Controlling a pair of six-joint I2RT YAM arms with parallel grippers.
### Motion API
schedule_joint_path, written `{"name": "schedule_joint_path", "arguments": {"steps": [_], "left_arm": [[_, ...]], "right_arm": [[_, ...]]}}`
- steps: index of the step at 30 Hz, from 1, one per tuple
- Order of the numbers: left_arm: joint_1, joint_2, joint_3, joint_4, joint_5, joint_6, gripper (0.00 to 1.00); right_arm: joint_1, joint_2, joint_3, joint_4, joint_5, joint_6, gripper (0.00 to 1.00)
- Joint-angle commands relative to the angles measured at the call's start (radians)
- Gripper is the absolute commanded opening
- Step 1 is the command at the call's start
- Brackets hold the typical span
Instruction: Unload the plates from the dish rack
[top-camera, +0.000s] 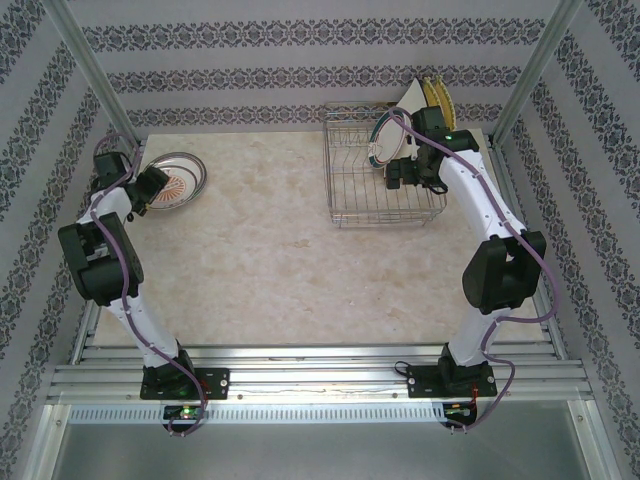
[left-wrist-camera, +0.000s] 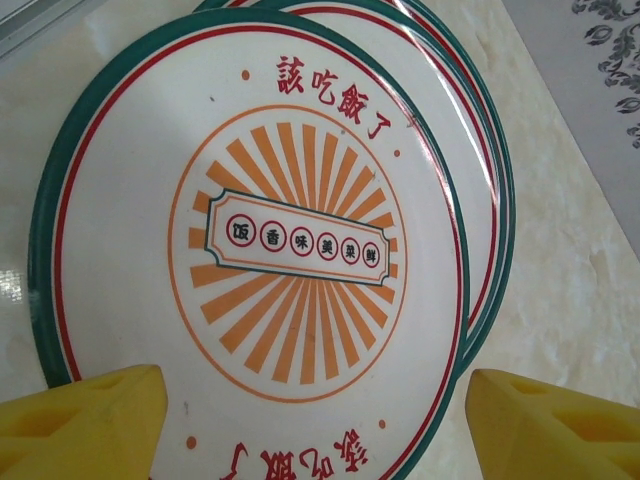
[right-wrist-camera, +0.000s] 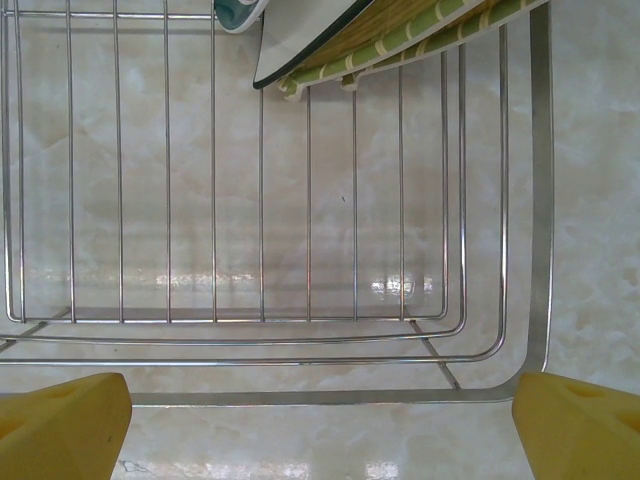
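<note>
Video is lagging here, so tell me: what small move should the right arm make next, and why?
Probably ease the right gripper forward toward the far end of the dish rack. It hangs open, holding nothing, over the near part of the rack, while the plates left inside lean just ahead of it.

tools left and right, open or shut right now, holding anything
Left tool: open, empty, facing the plates.
Right tool: open, empty, over the dish rack.
</note>
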Motion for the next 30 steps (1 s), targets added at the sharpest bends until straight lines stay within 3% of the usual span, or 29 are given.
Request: {"name": "schedule_joint_path", "arguments": {"steps": [1,10,30], "left_arm": [[-0.015,0.005,0.039,-0.076,-0.06,0.058,0.82],[-0.033,0.005,0.076,-0.143,-0.132,0.123,0.92],[-0.068,0.113,0.186,-0.199,-0.144,0.14,0.92]], "right_arm": [[-0.003,0.004,-0.004,0.011,-0.013,-0.015,0.98],[-0.004,0.025,0.009,0.014,-0.024,-0.018,0.98],[-0.011,0.015,0.016,0.011,-0.023,-0.027,0.98]]}}
